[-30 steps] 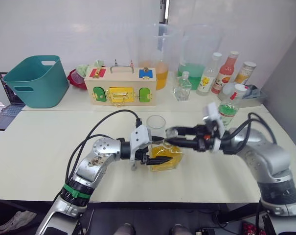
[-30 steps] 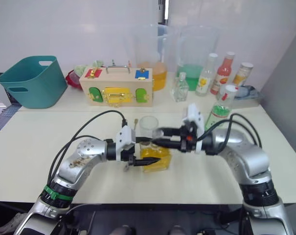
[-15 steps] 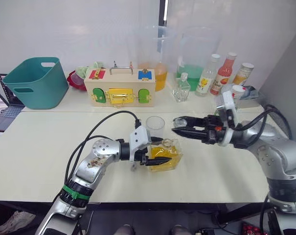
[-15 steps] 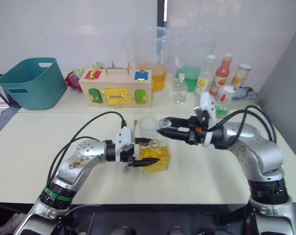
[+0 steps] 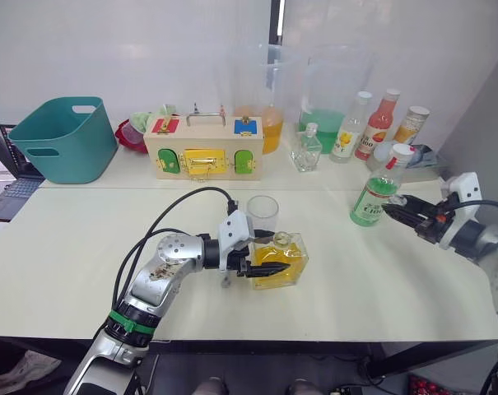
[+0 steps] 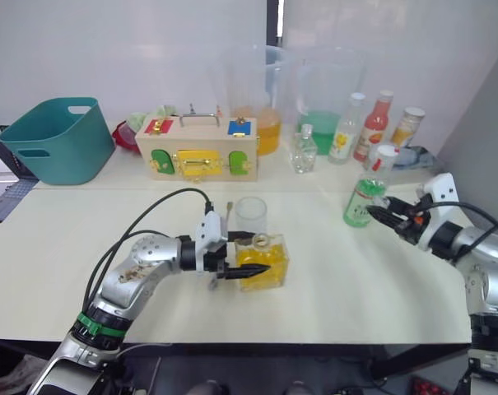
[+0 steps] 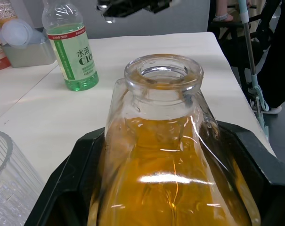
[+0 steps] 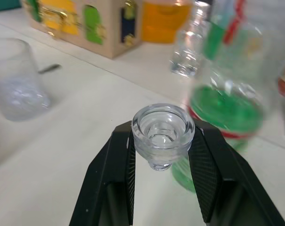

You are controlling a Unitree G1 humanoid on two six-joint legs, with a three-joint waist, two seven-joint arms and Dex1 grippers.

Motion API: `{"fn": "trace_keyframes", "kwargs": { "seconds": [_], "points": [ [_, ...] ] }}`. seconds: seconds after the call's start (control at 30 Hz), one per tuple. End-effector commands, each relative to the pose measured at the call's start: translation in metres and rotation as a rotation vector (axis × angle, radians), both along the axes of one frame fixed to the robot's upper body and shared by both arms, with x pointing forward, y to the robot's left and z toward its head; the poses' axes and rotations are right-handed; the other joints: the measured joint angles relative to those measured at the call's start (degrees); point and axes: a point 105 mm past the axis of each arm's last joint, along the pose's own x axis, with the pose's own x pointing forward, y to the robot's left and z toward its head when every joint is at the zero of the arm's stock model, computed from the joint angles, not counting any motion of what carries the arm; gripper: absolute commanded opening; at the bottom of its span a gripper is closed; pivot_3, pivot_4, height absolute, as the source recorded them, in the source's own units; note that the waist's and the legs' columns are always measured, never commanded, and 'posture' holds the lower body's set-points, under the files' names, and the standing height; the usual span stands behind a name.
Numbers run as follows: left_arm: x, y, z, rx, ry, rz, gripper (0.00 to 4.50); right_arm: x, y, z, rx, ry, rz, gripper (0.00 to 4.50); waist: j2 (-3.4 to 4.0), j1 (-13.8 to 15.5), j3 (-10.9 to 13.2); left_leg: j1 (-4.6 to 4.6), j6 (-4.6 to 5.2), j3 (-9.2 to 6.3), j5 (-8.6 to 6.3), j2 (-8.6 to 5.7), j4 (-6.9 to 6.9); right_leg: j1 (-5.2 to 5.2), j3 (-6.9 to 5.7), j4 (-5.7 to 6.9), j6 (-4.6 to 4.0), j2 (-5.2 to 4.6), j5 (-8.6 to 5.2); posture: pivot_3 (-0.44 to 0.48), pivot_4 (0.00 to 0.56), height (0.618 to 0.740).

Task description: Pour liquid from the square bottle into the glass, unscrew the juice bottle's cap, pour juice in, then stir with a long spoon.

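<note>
The square bottle (image 5: 280, 260) stands on the table holding yellow-orange liquid (image 7: 170, 188), its neck open. My left gripper (image 5: 273, 257) is shut on its body, one finger (image 7: 255, 169) on each side. The empty glass (image 5: 262, 213) stands just behind the bottle. A spoon bowl (image 8: 49, 68), likely the long spoon's, lies on the table beside the glass. At the right, the juice bottle (image 5: 379, 193) stands upright with its cap (image 5: 404, 151) on. My right gripper (image 5: 395, 206) hovers close beside it, shut on a clear glass stopper (image 8: 163, 132).
Along the back stand a teal basket (image 5: 63, 136), a wooden latch box (image 5: 203, 148), two tall pitchers (image 5: 327, 99), a small clear bottle (image 5: 306, 148), a yellow-labelled bottle (image 5: 347, 127) and a red bottle (image 5: 380, 119). A laptop sits at the far left edge.
My right gripper has carried the stopper away from above the square bottle, to the right, and now sits beside the juice bottle. The left gripper and square bottle have stayed put.
</note>
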Motion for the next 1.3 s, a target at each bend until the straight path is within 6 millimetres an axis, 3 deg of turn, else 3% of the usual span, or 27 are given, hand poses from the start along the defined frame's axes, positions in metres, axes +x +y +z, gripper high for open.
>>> {"fn": "trace_keyframes", "kwargs": {
  "seconds": [0.03,0.13,0.23,0.33,0.6,1.07,1.13,1.3],
  "points": [
    [-0.003,-0.004,-0.006,0.016,0.024,-0.018,2.8,0.001,-0.01,-0.008,0.0,-0.041,-0.07,1.1,0.02,0.1,0.0,0.01,0.0,0.0,0.0,0.0,0.0,0.02,0.0,0.0,0.0,0.0,0.0,0.0,0.15,0.74],
    [-0.002,-0.004,-0.006,0.016,0.024,-0.017,2.8,0.002,-0.011,-0.011,-0.002,-0.045,-0.076,1.1,0.19,0.1,0.0,-0.04,0.0,0.0,0.0,-0.02,0.0,0.02,0.01,-0.09,0.0,0.0,0.0,0.0,0.15,0.74],
    [-0.002,-0.003,-0.004,0.002,0.03,-0.007,2.8,0.0,-0.022,-0.039,0.045,-0.01,-0.166,1.1,0.26,0.1,-0.1,-0.03,0.0,-0.01,0.0,-0.01,0.0,0.05,0.01,-0.13,0.02,0.0,0.0,0.0,0.15,0.74],
    [-0.002,-0.002,-0.003,0.002,0.031,-0.005,2.8,-0.001,-0.029,-0.053,0.041,0.005,-0.22,1.1,0.26,0.1,-0.1,-0.02,0.0,-0.01,0.0,-0.02,0.0,0.07,0.01,-0.13,0.02,0.0,0.0,0.0,0.15,0.74],
    [-0.002,-0.003,-0.004,0.008,0.03,-0.005,2.8,0.002,-0.069,-0.068,0.091,0.036,-0.46,1.1,0.35,-0.1,-0.1,0.0,0.0,0.06,0.0,-0.02,0.0,0.07,0.07,-0.16,0.02,0.0,0.0,0.0,0.15,0.74],
    [-0.002,-0.002,-0.006,0.016,0.028,0.001,2.8,0.004,-0.079,-0.076,0.152,0.063,-0.505,1.1,0.35,-0.2,-0.1,0.0,0.0,0.07,0.0,-0.02,0.0,0.11,0.08,-0.18,0.03,0.0,0.0,0.0,0.15,0.74],
    [-0.002,-0.003,-0.006,0.015,0.027,-0.001,2.8,0.003,-0.081,-0.073,0.174,0.051,-0.513,2.13,0.35,-0.2,-0.1,0.01,0.0,0.07,0.0,-0.02,0.0,0.11,0.08,-0.18,0.03,0.0,0.0,0.0,0.15,0.74],
    [-0.003,-0.003,-0.007,0.014,0.041,-0.013,2.8,0.0,-0.087,-0.056,0.207,-0.009,-0.51,3.76,0.35,-0.2,-0.1,0.0,0.0,0.07,0.0,-0.02,0.0,0.11,0.08,-0.19,0.03,0.0,0.0,0.0,0.15,0.74]
  ]
}}
